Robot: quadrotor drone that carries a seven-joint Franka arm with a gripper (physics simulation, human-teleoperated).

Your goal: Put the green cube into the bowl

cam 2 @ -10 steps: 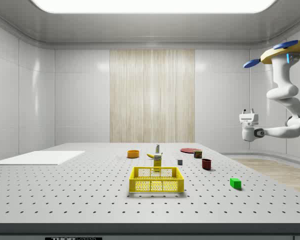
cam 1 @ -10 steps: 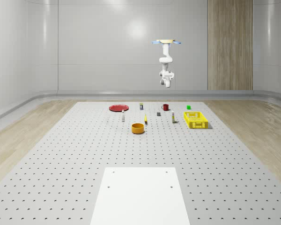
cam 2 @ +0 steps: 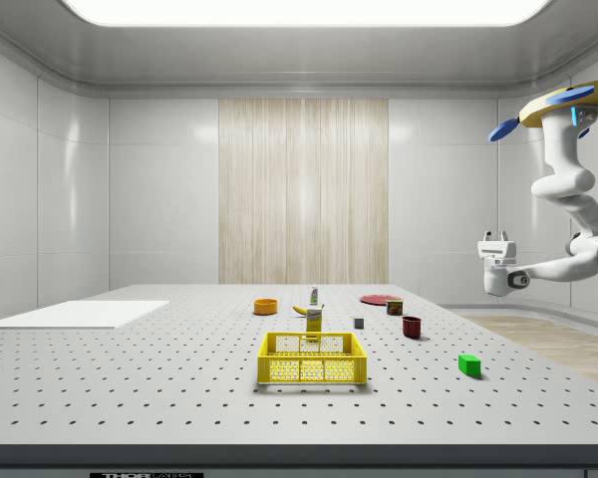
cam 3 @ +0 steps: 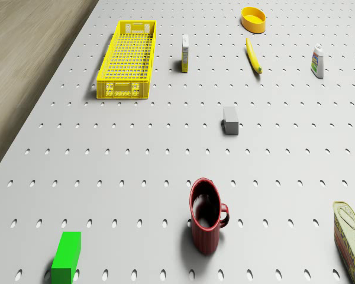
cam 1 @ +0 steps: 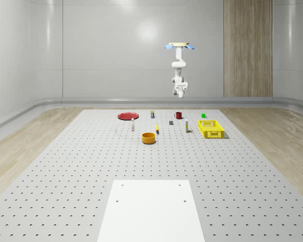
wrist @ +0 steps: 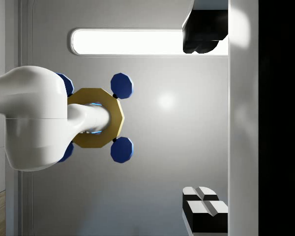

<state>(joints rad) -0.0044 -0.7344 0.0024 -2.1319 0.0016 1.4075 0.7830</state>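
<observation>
Well, the drone (cam 2: 566, 104) hovers high beyond the table's far edge, its gripper (cam 2: 494, 239) spread open and upturned, so it should swing down squarely over the cube (cam 3: 67, 257) beside the mug (cam 3: 206, 222), well apart from the bowl (cam 1: 149, 137).

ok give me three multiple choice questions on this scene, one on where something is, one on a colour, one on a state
1. Where is the drone?
A. resting on the table
B. hovering high by the table's far end, beyond the mug
C. inside the crate

2. What colour is the crate?
A. yellow
B. blue
C. black

3. What state is the green cube in?
A. inside the bowl
B. held in the gripper
C. lying on the table, apart from the bowl

Answers:
1 B: the side view shows it airborne, with the gripper well above the table and the red mug.
2 A: its mesh walls are yellow.
3 C: it sits alone on the table, far from the orange bowl.
</observation>
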